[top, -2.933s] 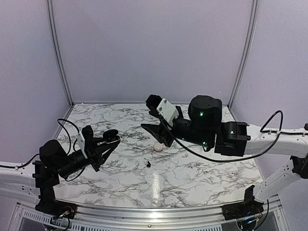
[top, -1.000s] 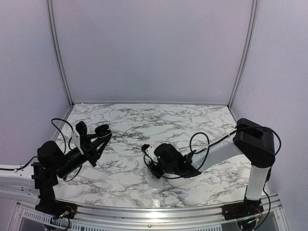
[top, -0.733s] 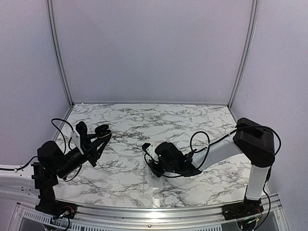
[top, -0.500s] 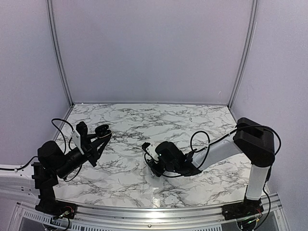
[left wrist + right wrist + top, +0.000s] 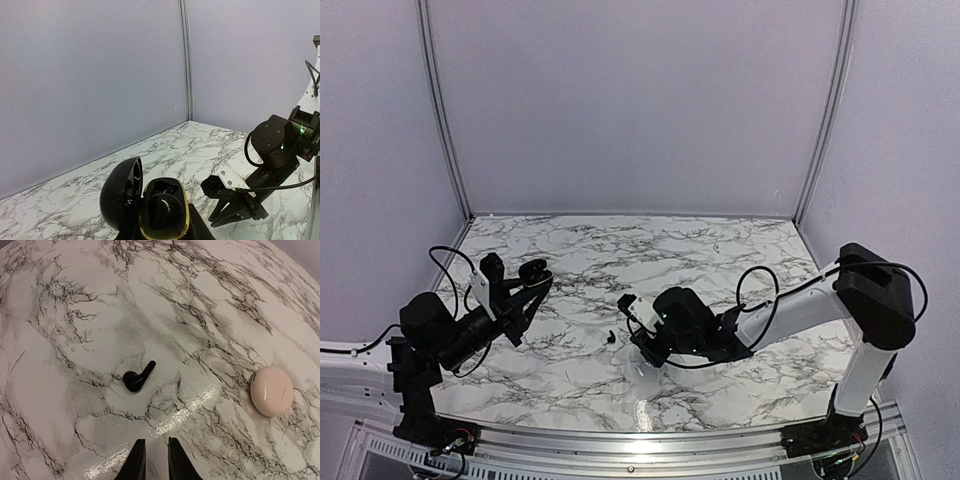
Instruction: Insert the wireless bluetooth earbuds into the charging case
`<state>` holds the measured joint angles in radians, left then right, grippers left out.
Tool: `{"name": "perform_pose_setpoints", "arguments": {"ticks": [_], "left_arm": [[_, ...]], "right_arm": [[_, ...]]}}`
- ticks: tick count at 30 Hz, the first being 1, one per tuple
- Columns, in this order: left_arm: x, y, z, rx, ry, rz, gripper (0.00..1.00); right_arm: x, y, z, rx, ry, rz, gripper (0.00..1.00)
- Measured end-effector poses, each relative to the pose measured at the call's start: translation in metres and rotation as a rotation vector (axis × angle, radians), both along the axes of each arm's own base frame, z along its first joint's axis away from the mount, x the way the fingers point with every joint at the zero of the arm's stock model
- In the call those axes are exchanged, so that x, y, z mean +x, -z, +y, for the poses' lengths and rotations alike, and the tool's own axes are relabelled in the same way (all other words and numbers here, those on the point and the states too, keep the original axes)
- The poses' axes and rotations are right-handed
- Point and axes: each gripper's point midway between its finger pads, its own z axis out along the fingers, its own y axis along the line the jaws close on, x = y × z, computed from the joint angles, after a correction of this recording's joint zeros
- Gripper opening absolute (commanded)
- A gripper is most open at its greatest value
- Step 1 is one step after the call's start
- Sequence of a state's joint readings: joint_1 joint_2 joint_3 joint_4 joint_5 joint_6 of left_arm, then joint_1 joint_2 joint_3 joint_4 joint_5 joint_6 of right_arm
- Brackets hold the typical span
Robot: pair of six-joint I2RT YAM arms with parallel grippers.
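Earbud (image 5: 138, 377), black and curved, flat on the glossy marble-patterned table (image 5: 740, 245), apart from a pinkish-cream pebble further along the same surface. Right gripper (image 5: 152, 460) close by the earbud without touching it, fingertips slightly apart with nothing seen between. Left gripper (image 5: 533, 272) raised over the table's left side, clenched around the open black charging case. White top with dark grey veins and streaks of glare; pale lilac walls (image 5: 640, 100) on three sides, metal posts (image 5: 438, 110) at the back corners.
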<state>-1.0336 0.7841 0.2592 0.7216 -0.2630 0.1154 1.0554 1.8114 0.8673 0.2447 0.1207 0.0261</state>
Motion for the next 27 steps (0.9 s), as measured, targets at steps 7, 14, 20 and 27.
{"name": "perform_pose_setpoints", "arguments": {"ticks": [7, 14, 20, 27], "left_arm": [[0.001, 0.001, 0.000, 0.002, -0.001, 0.002, 0.00], [0.001, 0.000, 0.001, 0.001, -0.005, 0.001, 0.00], [0.001, 0.000, 0.002, -0.002, -0.007, -0.001, 0.00], [0.000, -0.002, 0.005, -0.011, -0.007, -0.007, 0.00]], "right_arm": [[-0.005, -0.001, 0.006, 0.003, -0.043, 0.020, 0.37], [0.001, -0.015, 0.040, 0.047, -0.096, 0.052, 0.49], [0.003, -0.007, 0.048, 0.059, -0.090, 0.084, 0.51], [0.008, 0.021, 0.043, 0.019, -0.053, 0.079, 0.49]]}}
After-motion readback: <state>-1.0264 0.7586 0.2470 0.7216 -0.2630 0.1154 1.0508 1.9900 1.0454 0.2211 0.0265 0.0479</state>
